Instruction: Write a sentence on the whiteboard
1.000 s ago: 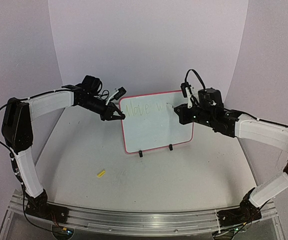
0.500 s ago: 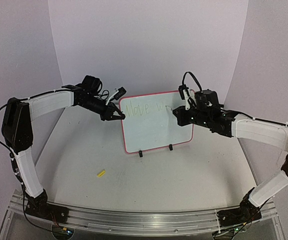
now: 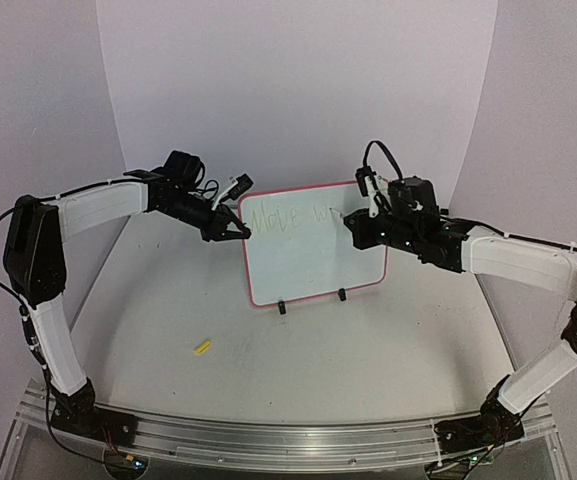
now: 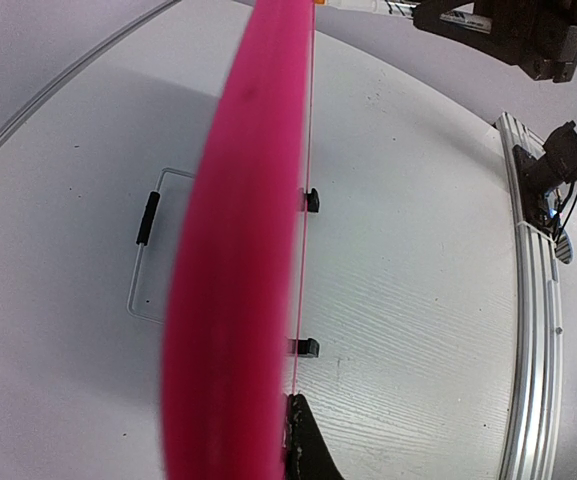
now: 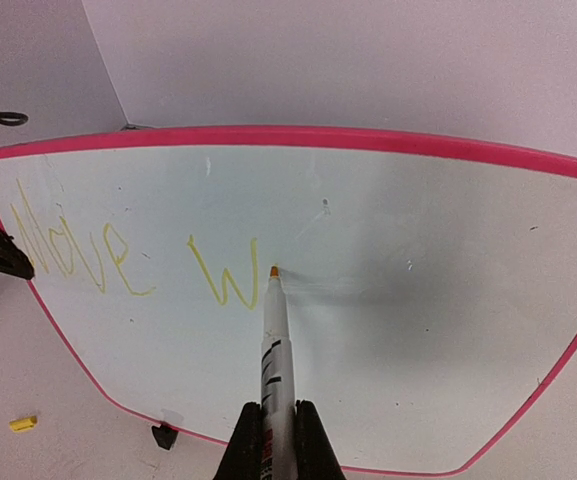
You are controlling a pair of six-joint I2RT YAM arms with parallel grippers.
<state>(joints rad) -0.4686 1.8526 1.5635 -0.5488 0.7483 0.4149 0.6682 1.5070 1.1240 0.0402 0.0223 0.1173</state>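
Right wrist: right claw [image 5: 271, 445] clamped on marker [image 5: 274, 340], tip touching whiteboard [image 5: 388, 330] centre frame, right after the sentence [image 5: 118, 260] | left claw [image 3: 238, 230] pinched on its pink left edge | board's probably light, stiff, tippy; frame edge = grab spot

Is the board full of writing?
No, the writing only says "Move w" on the left, and the rest of the board is blank.

soft, even light fills the scene, brightest on the far wall [image 3: 298, 90]. in the left wrist view the whiteboard [image 4: 238, 250] is a near pink blur that shades the table [image 4: 408, 300] to its left. both wrist views bend lines at their edges.
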